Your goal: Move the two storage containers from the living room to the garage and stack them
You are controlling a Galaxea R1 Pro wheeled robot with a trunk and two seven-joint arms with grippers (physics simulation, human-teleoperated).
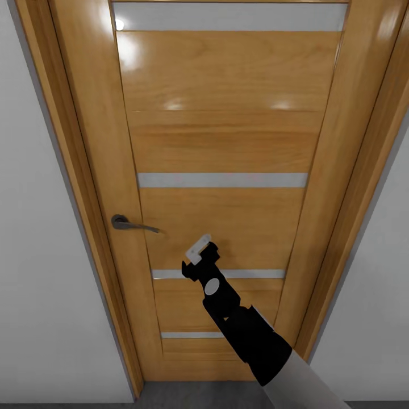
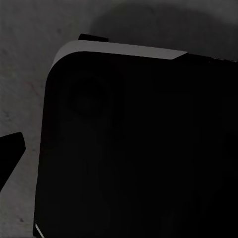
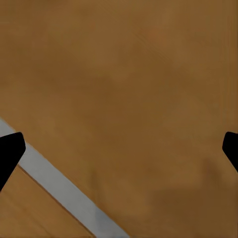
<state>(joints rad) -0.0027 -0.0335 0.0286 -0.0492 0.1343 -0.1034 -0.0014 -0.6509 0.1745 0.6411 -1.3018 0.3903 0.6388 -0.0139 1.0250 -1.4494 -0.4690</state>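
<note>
A closed wooden door [image 1: 227,147] takes up most of the head view, honey-coloured, with four pale horizontal strips across its panel and a matching frame on both sides. A dark lever handle [image 1: 132,224] sits on its left edge, pointing towards the middle of the panel. Plain pale walls [image 1: 40,272] flank the frame, and a narrow band of dark grey floor [image 1: 199,396] shows along the foot of the door. The right arm reaches up from the lower right towards the door, black near the wrist and grey lower down, and its right end effector [image 1: 200,249] is just right of and a little below the handle's tip, apart from it. In the right wrist view the two black fingertips [image 3: 10,151] stand at opposite edges of the picture, so this end effector is spread wide with nothing between them; beyond it lies the door's wood, crossed by one pale strip [image 3: 59,191]. The left wrist view shows a large black rounded body [image 2: 139,148] over dim grey speckled floor, with one dark fingertip of the left end effector [image 2: 11,148] at the edge; how far it is open I cannot tell. The two containers are not visible in these views.
</note>
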